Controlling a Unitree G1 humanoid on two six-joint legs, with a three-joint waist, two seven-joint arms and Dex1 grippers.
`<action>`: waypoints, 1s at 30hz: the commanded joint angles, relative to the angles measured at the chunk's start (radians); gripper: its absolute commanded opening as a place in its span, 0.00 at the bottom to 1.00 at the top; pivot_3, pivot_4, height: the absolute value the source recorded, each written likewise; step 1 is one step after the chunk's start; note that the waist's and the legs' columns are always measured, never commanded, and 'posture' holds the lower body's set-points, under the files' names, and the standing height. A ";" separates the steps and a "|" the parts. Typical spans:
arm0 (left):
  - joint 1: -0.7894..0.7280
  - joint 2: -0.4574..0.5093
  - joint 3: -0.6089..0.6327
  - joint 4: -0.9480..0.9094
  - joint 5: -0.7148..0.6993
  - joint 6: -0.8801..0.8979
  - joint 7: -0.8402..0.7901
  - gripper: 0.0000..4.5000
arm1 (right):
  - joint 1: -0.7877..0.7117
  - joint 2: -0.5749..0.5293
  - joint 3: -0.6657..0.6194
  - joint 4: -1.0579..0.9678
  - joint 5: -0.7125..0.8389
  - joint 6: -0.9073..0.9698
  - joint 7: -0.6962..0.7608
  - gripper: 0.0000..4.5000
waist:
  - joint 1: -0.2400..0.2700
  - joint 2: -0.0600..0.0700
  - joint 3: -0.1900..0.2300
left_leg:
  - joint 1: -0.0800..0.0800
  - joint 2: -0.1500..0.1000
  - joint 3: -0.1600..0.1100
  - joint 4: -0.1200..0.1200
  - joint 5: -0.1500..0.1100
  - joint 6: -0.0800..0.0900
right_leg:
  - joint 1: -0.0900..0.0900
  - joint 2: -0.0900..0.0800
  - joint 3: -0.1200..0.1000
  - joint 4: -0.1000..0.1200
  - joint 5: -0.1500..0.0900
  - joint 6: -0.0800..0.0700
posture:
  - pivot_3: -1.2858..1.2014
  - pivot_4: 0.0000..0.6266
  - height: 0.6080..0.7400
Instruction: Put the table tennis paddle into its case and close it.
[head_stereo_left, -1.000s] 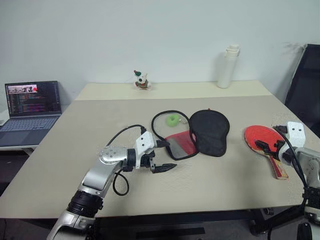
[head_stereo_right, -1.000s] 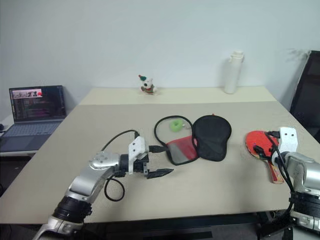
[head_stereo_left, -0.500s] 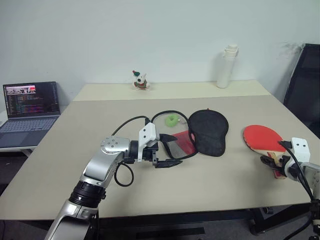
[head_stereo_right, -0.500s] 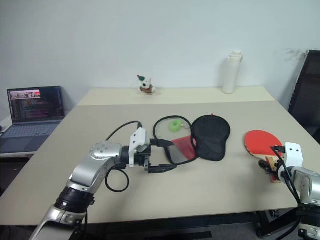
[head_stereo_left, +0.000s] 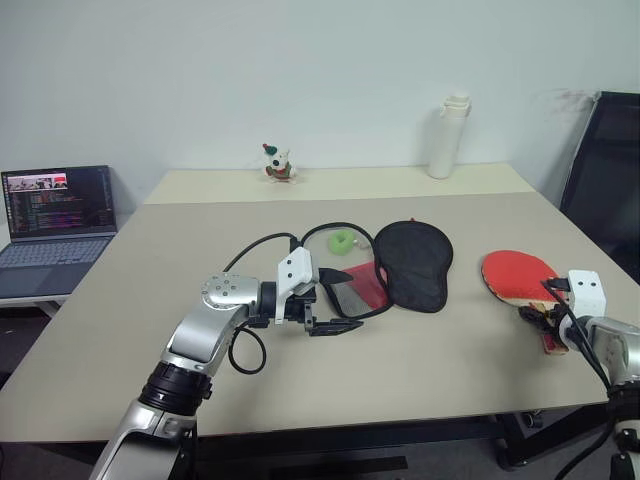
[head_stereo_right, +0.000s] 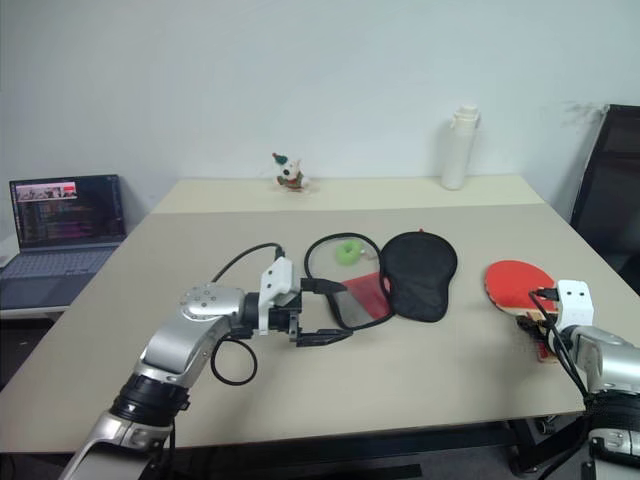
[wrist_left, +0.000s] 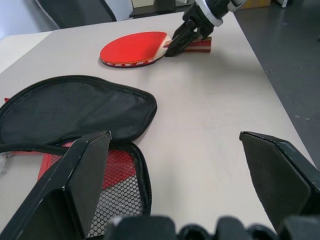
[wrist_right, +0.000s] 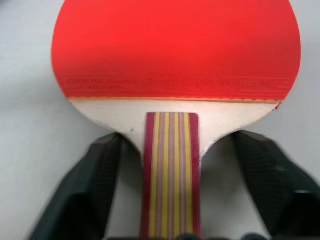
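The flat table tennis paddle with a round red rubber face and a striped wooden handle (wrist_right: 170, 165) lies on the beige table (head_stereo_left: 200, 250) near its right edge, red face up. The right gripper (wrist_right: 170, 180) straddles the handle: one black finger (wrist_right: 85, 190) sits on each side of it, jaws apart and not yet pressed against the wood. The soft black-and-red paddle-shaped zip case (head_stereo_left: 400, 265) lies unzipped at the table's middle, well apart from the paddle. The left gripper (head_stereo_left: 335, 300) hovers just beside the case's red mesh half, its jaws spread wide and empty.
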 joint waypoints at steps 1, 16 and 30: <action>0.005 0.004 0.006 -0.033 -0.001 -0.010 0.014 1.00 | -0.013 0.000 0.007 0.016 0.003 0.009 -0.005 0.51 | 0.000 0.000 0.000 | 0.000 0.000 0.000 0.000 0.000 0.000 | 0.000 0.000 0.000 0.000 0.000 0.000 | 0.52 0.24 1.00; 0.098 0.046 0.061 -0.130 -0.025 0.056 0.102 1.00 | -0.118 0.024 -0.014 -0.339 0.062 0.141 -0.079 0.25 | 0.000 0.004 0.003 | -0.005 0.001 0.000 -0.001 0.000 0.000 | -0.006 -0.001 0.002 0.000 0.000 0.001 | 0.52 0.24 1.00; 0.191 0.072 0.127 -0.207 -0.072 0.113 0.157 1.00 | -0.232 0.501 0.040 -0.481 0.076 0.229 -0.403 0.25 | 0.007 0.004 0.003 | -0.008 0.001 -0.003 -0.001 0.000 0.000 | -0.007 -0.005 -0.001 -0.001 0.000 0.000 | 0.52 0.24 1.00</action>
